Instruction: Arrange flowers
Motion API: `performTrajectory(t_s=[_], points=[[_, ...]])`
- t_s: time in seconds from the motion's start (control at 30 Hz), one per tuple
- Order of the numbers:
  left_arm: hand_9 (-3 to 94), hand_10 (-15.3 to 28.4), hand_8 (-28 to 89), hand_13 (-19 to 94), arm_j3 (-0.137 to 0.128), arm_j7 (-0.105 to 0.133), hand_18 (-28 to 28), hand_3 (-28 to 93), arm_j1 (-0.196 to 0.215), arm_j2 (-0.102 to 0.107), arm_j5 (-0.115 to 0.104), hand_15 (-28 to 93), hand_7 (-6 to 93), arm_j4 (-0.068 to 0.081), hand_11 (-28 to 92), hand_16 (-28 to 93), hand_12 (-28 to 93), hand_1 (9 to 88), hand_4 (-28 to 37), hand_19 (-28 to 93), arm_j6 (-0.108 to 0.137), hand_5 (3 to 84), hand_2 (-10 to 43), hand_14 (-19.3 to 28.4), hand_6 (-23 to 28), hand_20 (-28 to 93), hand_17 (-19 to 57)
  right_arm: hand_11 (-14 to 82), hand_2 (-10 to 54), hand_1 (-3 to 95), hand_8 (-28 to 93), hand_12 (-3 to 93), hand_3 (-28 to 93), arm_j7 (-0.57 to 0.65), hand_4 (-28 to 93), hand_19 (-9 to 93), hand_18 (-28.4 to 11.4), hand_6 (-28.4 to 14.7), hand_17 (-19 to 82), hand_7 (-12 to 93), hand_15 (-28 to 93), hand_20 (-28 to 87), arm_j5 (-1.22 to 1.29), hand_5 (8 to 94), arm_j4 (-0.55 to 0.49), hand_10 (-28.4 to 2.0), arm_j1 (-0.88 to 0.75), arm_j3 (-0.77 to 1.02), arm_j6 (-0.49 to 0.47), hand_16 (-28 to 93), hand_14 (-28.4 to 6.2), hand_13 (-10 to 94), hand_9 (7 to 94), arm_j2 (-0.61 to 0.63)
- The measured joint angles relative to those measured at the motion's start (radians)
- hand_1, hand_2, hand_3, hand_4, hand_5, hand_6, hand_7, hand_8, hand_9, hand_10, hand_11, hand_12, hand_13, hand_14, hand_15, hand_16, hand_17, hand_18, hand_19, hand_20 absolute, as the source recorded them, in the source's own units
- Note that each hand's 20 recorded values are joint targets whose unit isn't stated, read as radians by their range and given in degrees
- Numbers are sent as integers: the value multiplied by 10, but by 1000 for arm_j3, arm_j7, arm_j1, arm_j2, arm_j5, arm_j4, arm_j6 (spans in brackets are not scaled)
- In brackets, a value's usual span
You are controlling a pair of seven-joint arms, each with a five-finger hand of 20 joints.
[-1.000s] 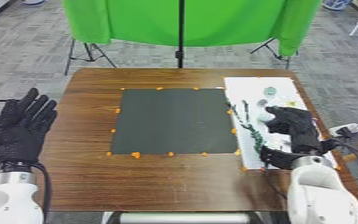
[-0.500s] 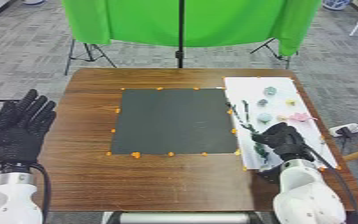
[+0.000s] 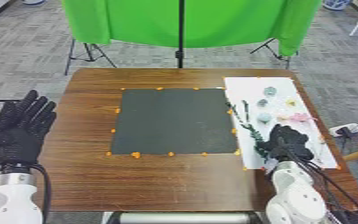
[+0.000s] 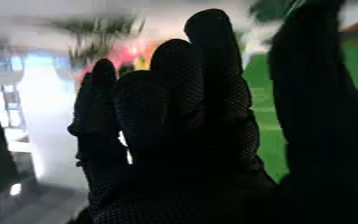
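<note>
Head view: one brown wooden table (image 3: 82, 130), bearing one rectangular matte-black mat (image 3: 175, 120) at the middle, orange marks (image 3: 136, 155) along its edges. To the right of the mat, one white rectangular board (image 3: 246, 86), laid lengthwise away from the robot. On the board: one long green leafy stem (image 3: 254, 134), nearer the mat side; one pink flower (image 3: 297, 117); one pale blue-green round flower head (image 3: 264, 117), left of the pink; one small yellow flower (image 3: 291, 102), farther off; two small grey-green heads, beyond the round one. Black-gloved right hand (image 3: 288, 142): over the near part of the board, at the leafy stem; whether they touch, cannot tell. Black-gloved left hand (image 3: 17, 135): raised beside the table's left edge, fingers straight and slightly apart. Beyond the table, one bright green cloth (image 3: 127, 22) on stands.

Right wrist view: right hand (image 4: 189, 150), fingers extended, some slightly bent, thumb (image 4: 313, 75) well apart from them; whether it touches the leafy stem, cannot tell here either. Behind the fingers, blurred: pink and yellow blooms, and green foliage (image 4: 91, 30).
</note>
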Motion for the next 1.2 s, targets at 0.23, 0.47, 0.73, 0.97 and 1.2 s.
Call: performTrajectory(t_s=[0.23, 0.47, 0.73, 0.97, 1.2], points=[[350, 143, -96, 279, 0, 4, 134, 721, 2, 1, -14, 173, 96, 0, 158, -19, 86, 246, -283, 298, 0, 419, 140, 136, 88, 100, -67, 321, -95, 567, 100, 510, 712, -26, -278, 793, -259, -27, 285, 275, 738, 401, 63, 839, -10, -147, 26, -4, -48, 358, -148, 656, 814, 0], [352, 143, -96, 280, -16, 11, 134, 721, 21, 4, -53, 176, 95, -6, 159, -20, 85, 246, -283, 299, 0, 420, 140, 136, 89, 101, -67, 305, -95, 525, 178, 529, 760, -14, -194, 805, -259, -36, 302, 290, 743, 411, 131, 834, -16, -145, 16, -10, 10, 359, -152, 665, 825, 0], [355, 143, -96, 283, -74, 34, 135, 721, 85, 1, -121, 181, 95, -26, 160, -21, 85, 246, -283, 304, 0, 421, 140, 136, 89, 102, -67, 337, -95, 494, 213, 527, 786, 50, -156, 817, -269, -37, 311, 302, 751, 416, 205, 833, -123, -147, -28, -13, 224, 355, -158, 675, 820, 4], [360, 139, -97, 285, -102, 59, 135, 723, 123, -1, -200, 182, 96, -33, 159, -22, 85, 245, -283, 303, -4, 420, 138, 134, 85, 102, -67, 358, -95, 493, 218, 519, 784, 56, -152, 822, -273, -38, 314, 304, 754, 415, 181, 833, -169, -146, 6, -92, 357, 350, -160, 680, 814, -1], [360, 137, -98, 286, -124, 75, 134, 720, 160, -10, -233, 179, 94, -36, 152, -22, 85, 243, -283, 298, -19, 416, 135, 132, 81, 102, -65, 369, -95, 494, 218, 511, 784, 12, -154, 827, -277, -38, 317, 308, 757, 413, 252, 832, -100, -144, 133, -256, 356, 344, -160, 683, 810, -54]])
